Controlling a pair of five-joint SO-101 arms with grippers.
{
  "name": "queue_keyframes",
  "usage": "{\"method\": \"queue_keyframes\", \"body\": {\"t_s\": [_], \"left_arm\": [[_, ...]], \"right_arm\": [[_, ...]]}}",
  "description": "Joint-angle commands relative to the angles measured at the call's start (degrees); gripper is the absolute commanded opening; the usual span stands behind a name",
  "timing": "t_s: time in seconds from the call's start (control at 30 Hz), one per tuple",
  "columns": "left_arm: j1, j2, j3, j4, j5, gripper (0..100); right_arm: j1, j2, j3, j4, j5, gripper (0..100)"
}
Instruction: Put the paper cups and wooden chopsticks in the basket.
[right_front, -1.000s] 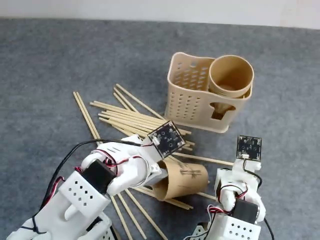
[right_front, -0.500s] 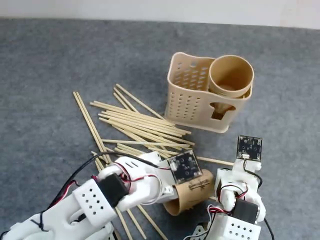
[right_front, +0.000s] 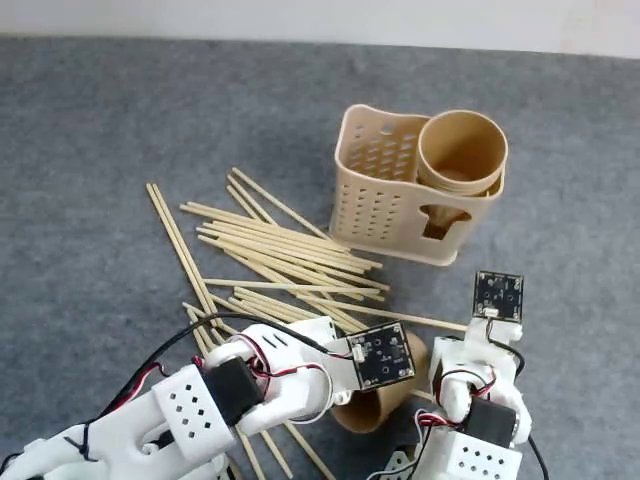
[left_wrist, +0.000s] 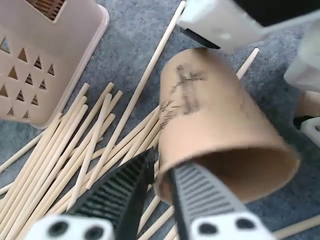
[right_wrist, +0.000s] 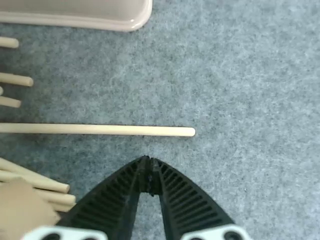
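Observation:
A brown paper cup (left_wrist: 215, 120) lies on its side over the chopsticks. My left gripper (left_wrist: 159, 169) is shut on the cup's rim, one finger inside the mouth and one outside. From above, the cup (right_front: 372, 410) sits near the front edge, half hidden under my left arm's camera board. A stack of paper cups (right_front: 462, 150) stands in the beige perforated basket (right_front: 385, 200). Several wooden chopsticks (right_front: 280, 250) lie scattered left of and in front of the basket. My right gripper (right_wrist: 149, 167) is shut and empty, hovering just short of a single chopstick (right_wrist: 100, 130).
Grey carpet covers the table. The right arm (right_front: 480, 390) stands close beside the held cup, and its white housing (left_wrist: 225, 20) crowds the cup's far end. The basket's corner (right_wrist: 75, 12) lies beyond the single chopstick. The basket's left compartment (right_front: 380, 150) holds nothing.
My left arm has swung right and toward the front edge, taking the cup with it up against the right arm. More chopsticks are uncovered. The right arm has not moved.

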Motion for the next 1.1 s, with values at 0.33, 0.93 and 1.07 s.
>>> {"method": "queue_keyframes", "body": {"t_s": [0.33,0.93,1.07], "left_arm": [[-11.4,-0.5,-20.6,23.6,0.3,1],[-17.7,-0.4,-44.7,25.4,-3.3,1],[-17.6,-0.3,-44.5,17.3,-1.1,1]], "right_arm": [[0.7,-0.7,6.8,-0.3,0.1,0.5],[0.7,-0.7,6.8,-0.3,0.1,0.5],[0.7,-0.7,6.8,-0.3,0.1,0.5]]}}
